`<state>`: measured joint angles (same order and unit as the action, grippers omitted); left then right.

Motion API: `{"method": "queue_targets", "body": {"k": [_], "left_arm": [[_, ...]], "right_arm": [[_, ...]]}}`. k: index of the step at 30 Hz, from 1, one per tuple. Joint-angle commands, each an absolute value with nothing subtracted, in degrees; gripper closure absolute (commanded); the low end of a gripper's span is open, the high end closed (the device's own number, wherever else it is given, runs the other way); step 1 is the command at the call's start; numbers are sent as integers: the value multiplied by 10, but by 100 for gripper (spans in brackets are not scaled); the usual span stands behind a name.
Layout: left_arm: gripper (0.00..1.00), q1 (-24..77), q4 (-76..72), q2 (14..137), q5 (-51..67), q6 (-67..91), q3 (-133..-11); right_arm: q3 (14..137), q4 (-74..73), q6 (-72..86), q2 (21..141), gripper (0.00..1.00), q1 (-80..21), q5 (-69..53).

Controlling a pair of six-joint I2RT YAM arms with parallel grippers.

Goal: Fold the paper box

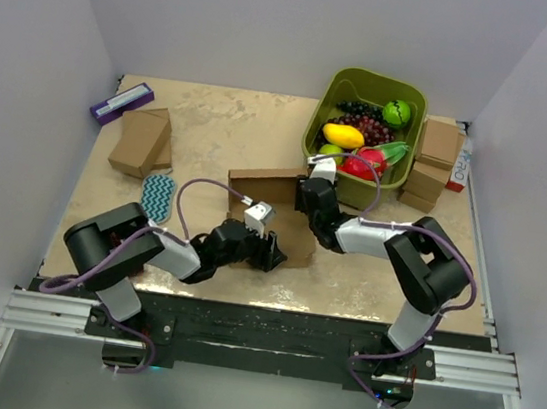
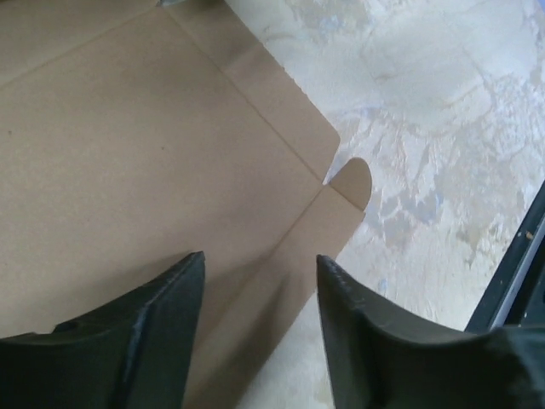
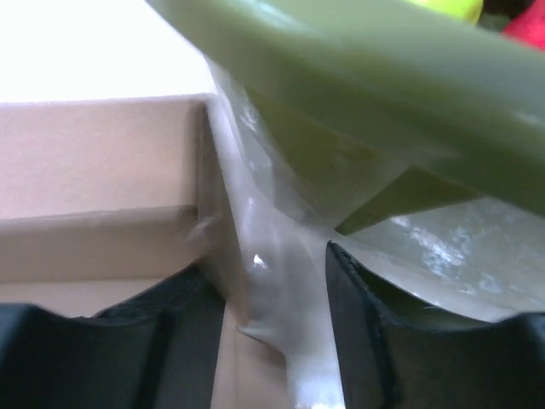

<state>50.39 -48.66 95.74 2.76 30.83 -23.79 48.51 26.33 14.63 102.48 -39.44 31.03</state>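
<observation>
The paper box [image 1: 261, 183] lies in the middle of the table, its back wall raised and its base flat towards the arms. In the left wrist view its flat brown panel [image 2: 128, 145] and a rounded side flap [image 2: 353, 183] lie on the table. My left gripper [image 2: 260, 260] hovers open over the panel's near edge [image 1: 272, 255] with nothing between its fingers. My right gripper [image 3: 268, 264] is open at the box's right end [image 1: 307, 194]. The upright cardboard wall [image 3: 102, 162] stands just left of it, and the box's cardboard edge shows between the fingers.
A green bin [image 1: 414, 97] of toy fruit stands at the back right, its rim [image 3: 341, 51] close above my right gripper. Small brown boxes are stacked to its right [image 1: 438, 145] and at the left [image 1: 141, 142]. A purple box [image 1: 121, 102] and a blue patterned pad [image 1: 159, 195] lie at the left.
</observation>
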Motion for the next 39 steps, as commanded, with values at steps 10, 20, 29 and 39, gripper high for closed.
{"method": "queue_targets", "body": {"k": [10, 20, 29, 39], "left_arm": [[25, 495, -166, 722, -12, 241, -288], [21, 387, 127, 653, -147, 81, -543], [21, 299, 118, 730, -17, 3, -604], [25, 424, 41, 809, -123, -178, -604]], "right_arm": [[419, 92, 222, 767, 23, -390, 162], [424, -31, 310, 660, 24, -356, 125], [525, -14, 316, 750, 29, -344, 64], [498, -35, 317, 709, 22, -341, 69]]}}
